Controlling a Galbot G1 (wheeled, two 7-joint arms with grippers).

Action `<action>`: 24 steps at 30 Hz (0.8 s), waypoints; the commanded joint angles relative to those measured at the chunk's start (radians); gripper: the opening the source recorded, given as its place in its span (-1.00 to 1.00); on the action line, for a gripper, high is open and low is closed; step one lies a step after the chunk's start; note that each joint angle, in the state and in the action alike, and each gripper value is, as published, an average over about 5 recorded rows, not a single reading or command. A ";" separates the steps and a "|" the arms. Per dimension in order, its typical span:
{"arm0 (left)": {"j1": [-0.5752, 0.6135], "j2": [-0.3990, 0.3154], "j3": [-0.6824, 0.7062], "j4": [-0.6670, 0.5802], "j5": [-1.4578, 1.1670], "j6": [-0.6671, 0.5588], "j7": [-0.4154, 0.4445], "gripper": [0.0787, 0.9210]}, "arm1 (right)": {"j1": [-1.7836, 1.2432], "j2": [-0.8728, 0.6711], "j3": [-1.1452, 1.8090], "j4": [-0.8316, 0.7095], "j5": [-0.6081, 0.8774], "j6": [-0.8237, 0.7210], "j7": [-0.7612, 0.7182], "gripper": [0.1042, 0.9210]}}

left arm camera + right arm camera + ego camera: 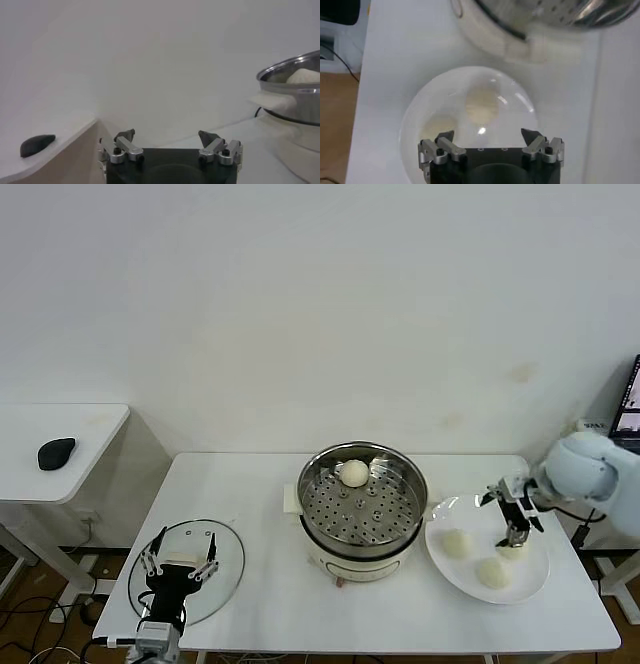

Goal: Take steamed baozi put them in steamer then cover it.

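One bun [354,473] already sat in the steamer [364,504]. The right hand [514,532] hovered open over the plate [535,582], above a third bun beside two others [457,544], [492,572]. It was mid-loading; next it would need to descend and close. The left hand [178,568] waited open over the lid [230,559] on the tabletop [270,604].

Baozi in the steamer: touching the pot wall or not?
Cannot tell. The head view shows the baozi near the steamer's far wall, but no contact or gap shows plainly.
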 commanded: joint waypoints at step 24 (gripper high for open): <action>0.017 -0.009 -0.022 0.011 0.019 -0.004 0.003 0.77 | -0.290 0.282 0.214 -0.303 -0.088 0.057 0.051 0.76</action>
